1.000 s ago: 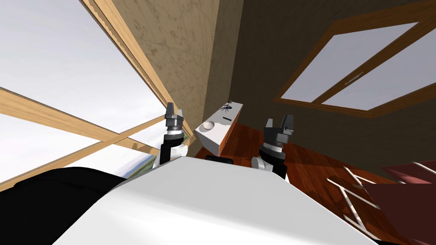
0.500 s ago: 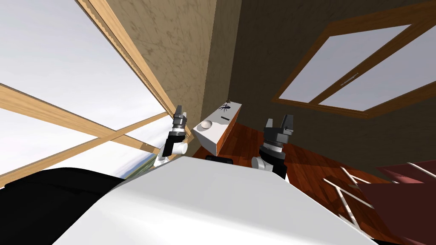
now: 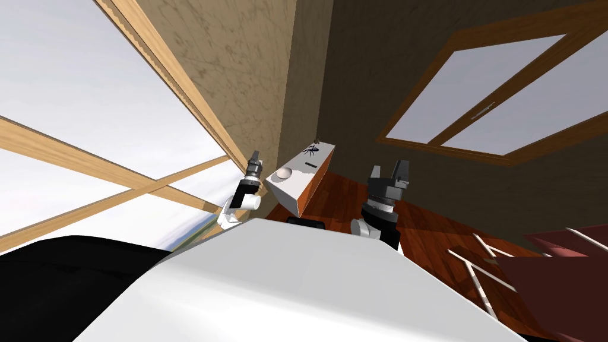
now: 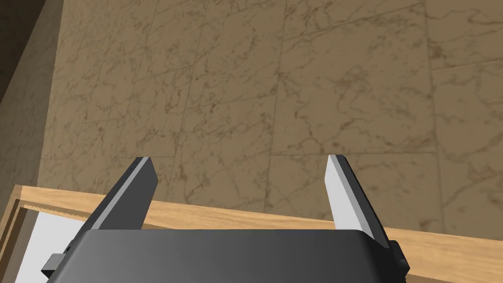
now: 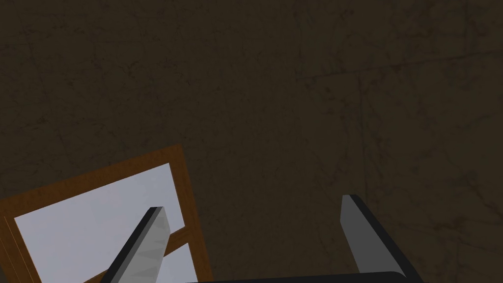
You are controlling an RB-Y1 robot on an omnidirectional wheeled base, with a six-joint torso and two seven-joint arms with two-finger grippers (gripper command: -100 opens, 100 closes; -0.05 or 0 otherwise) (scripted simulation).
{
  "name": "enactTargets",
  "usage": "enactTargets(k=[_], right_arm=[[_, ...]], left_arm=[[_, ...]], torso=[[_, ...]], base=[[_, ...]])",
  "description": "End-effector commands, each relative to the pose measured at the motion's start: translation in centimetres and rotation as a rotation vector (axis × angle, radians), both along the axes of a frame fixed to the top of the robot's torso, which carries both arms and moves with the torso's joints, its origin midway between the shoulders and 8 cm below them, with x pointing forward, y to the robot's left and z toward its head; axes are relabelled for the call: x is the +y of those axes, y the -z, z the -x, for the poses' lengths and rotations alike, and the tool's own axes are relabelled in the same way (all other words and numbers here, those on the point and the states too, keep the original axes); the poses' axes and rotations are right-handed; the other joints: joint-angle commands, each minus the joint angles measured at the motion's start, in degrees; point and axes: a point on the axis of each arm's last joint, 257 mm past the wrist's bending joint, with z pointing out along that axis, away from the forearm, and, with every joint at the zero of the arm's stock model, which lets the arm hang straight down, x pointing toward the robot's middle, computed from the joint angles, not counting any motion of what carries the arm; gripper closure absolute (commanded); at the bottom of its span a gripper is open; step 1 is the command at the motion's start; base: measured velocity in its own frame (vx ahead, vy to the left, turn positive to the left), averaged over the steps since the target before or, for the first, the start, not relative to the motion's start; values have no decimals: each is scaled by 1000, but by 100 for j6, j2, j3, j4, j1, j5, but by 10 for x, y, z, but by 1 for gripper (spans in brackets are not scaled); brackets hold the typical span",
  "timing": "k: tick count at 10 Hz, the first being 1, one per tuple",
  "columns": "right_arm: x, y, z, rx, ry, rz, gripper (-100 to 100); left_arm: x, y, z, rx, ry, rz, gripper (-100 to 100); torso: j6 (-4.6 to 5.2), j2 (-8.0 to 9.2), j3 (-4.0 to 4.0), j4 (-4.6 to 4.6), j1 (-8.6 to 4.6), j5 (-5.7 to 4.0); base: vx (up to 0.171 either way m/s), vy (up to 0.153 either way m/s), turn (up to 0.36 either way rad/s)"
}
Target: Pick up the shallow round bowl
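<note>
A pale, shallow round bowl (image 3: 283, 173) sits on the near end of a white-topped cabinet (image 3: 297, 190) in the room's corner. My left gripper (image 3: 254, 157) is raised just to the left of the bowl, close to the wall, and in the left wrist view its fingers (image 4: 339, 191) stand wide apart with nothing between them. To the right of the cabinet my right gripper (image 3: 390, 168) points up, open and empty, with its fingers (image 5: 152, 240) spread.
A small dark spider-like figure (image 3: 312, 150) and a dark bar (image 3: 309, 163) lie farther back on the cabinet top. The cabinet stands on a red-brown wooden floor (image 3: 427, 231). A dark red piece of furniture with white bars (image 3: 534, 273) is at the right.
My left arm has swung toward the cabinet, bringing its gripper closer to the bowl. The head view has shifted a little. The right arm has kept still.
</note>
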Motion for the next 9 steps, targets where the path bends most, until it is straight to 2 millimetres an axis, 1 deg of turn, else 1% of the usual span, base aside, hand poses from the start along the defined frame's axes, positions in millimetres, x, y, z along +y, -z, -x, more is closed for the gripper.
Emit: enactTargets(k=[1,2,3,4,5,6,7,8,9], right_arm=[[0,0,0,0,0,0,0],[0,0,0,0,0,0,0],[0,0,0,0,0,0,0],[0,0,0,0,0,0,0],[0,0,0,0,0,0,0],[0,0,0,0,0,0,0],[0,0,0,0,0,0,0],[0,0,0,0,0,0,0],[0,0,0,0,0,0,0]], left_arm=[[7,14,-8,46,-10,4,-100],[17,27,-19,91,-21,5,-100],[17,29,-19,99,-23,7,-100],[29,43,-30,145,-36,11,-100],[38,46,-39,169,-46,12,-100],[42,61,-40,210,-56,21,-100],[52,63,-49,236,-68,24,-100],[56,77,-50,267,-77,31,-100],[56,77,-50,267,-77,31,-100]], torso=[[0,0,0,0,0,0],[-1,2,1,0,8,1],[-1,3,2,1,13,2],[-1,2,1,1,16,2],[0,-4,-2,0,10,2],[-1,-6,-3,-1,0,-1],[-1,-4,-2,-1,6,0],[0,-3,-2,-1,3,0],[-1,-1,0,0,11,1]], base=[[-4,-82,10],[-6,-73,7],[-1,-65,6],[15,-86,9],[18,-117,14],[12,-93,9],[8,-104,11],[4,-76,8],[2,-22,0]])
